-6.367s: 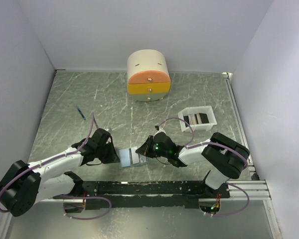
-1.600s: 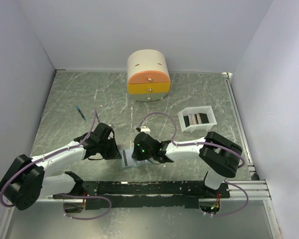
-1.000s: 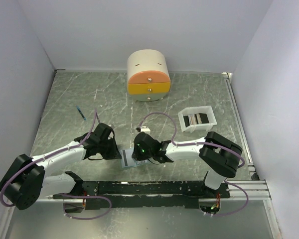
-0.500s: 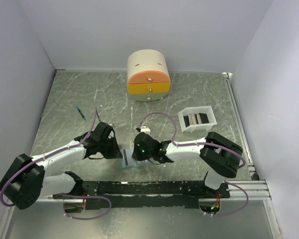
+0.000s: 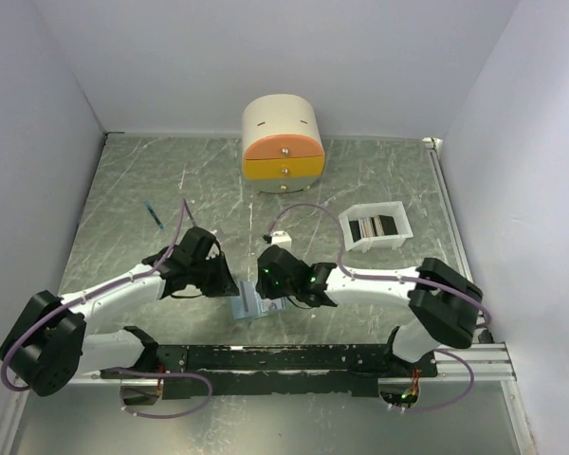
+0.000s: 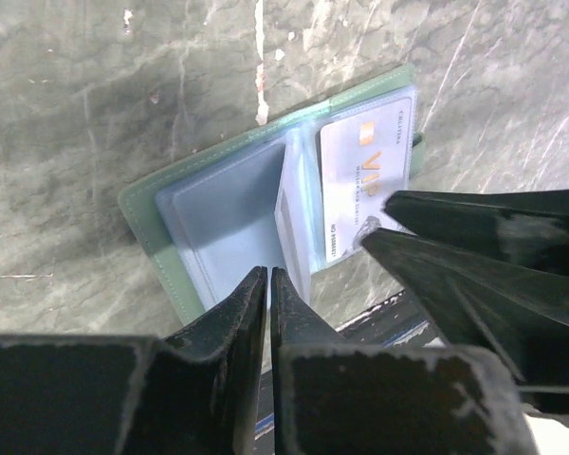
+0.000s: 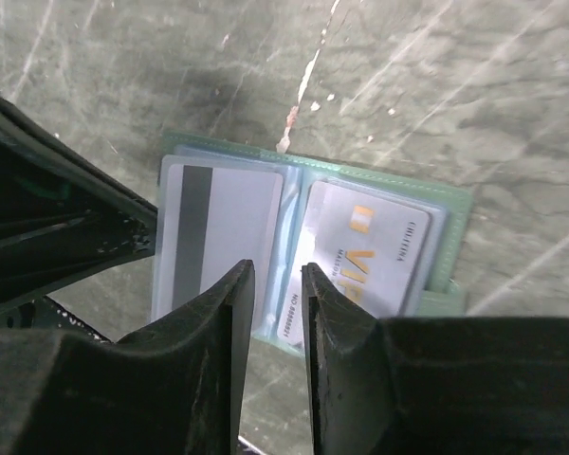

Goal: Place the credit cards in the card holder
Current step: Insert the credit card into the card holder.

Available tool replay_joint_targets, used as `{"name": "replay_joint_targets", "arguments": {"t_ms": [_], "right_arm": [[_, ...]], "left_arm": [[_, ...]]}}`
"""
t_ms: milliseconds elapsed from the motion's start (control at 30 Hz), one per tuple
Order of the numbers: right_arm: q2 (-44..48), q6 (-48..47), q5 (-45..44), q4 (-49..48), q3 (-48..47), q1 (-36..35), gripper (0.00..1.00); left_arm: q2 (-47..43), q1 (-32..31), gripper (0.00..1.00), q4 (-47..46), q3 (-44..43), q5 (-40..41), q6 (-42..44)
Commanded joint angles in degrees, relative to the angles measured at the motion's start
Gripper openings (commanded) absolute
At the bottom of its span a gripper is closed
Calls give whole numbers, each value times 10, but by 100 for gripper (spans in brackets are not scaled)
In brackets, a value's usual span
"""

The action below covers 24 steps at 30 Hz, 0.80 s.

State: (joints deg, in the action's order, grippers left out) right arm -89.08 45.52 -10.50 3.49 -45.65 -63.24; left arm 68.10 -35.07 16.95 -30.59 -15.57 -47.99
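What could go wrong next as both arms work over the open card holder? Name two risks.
One: the left gripper and right gripper crowd together over the small card holder, so they might collide. Two: a pocket leaf stands up at the fold. A careless push could crease it, or drag the holder and loosen the VIP card.

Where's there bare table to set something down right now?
Bare marble: back-left, between the blue pen and the drawer box; also between drawer box and white tray. Crowded near-centre: left gripper and right gripper over the card holder.
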Motion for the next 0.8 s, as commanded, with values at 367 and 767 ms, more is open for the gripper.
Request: {"name": "replay_joint_targets", "arguments": {"t_ms": [367, 767], "right_arm": [[205, -96, -188, 145, -13, 31, 36], [233, -185, -163, 161, -31, 159, 39]], "left_arm": [[70, -36, 20, -125, -39, -81, -5], [43, -43, 22, -84, -55, -47, 14]]}}
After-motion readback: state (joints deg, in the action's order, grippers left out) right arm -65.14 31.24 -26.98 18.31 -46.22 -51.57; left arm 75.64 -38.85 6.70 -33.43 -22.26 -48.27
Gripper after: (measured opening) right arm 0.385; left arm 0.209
